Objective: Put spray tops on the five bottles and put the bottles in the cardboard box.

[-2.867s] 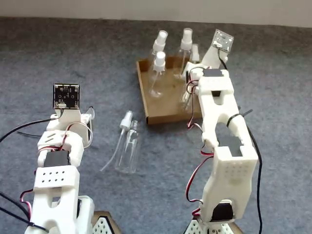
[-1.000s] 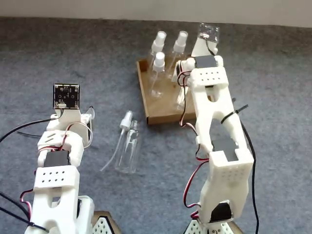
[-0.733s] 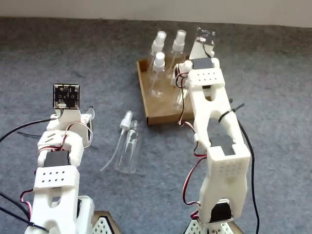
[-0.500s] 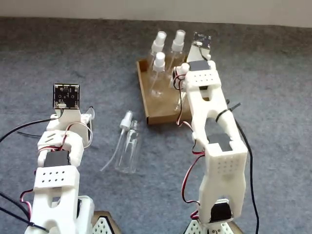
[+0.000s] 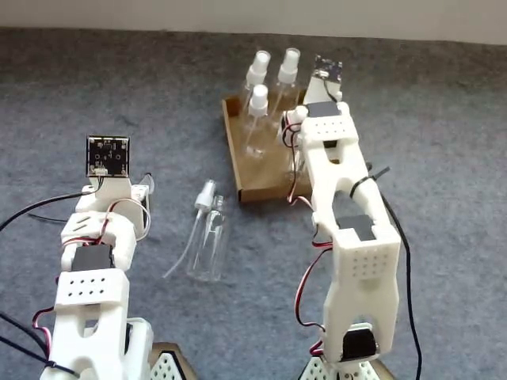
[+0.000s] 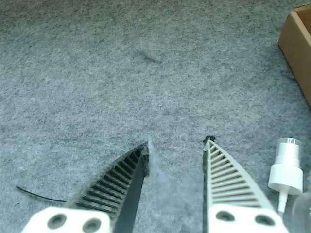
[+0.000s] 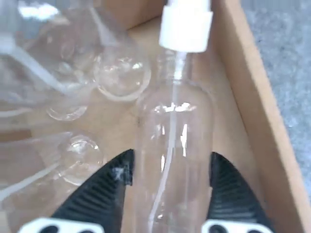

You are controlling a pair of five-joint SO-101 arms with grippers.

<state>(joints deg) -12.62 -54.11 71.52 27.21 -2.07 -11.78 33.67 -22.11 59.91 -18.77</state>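
The right tool [image 7: 170,156] was closed on a capped bottle [image 7: 175,121], one finger on each side of its clear body. The bottle stood inside the box [image 7: 252,97], close to the wall and just beside the other bottles.

This looked like the release step. It would go best if the bottle were set flat on the box floor, the tool opened gently, then lifted straight up, since a sideways pull could tip the neighbours.

The left tool [image 6: 176,143] was open wide over the grey worktop [image 5: 119,79], holding nothing.

There were five bottles. Four capped ones were in the box, counting the held one and three others [image 5: 255,131]. One bare bottle [image 5: 210,241] lay on the worktop, with one loose spray top [image 6: 285,167] touching it.
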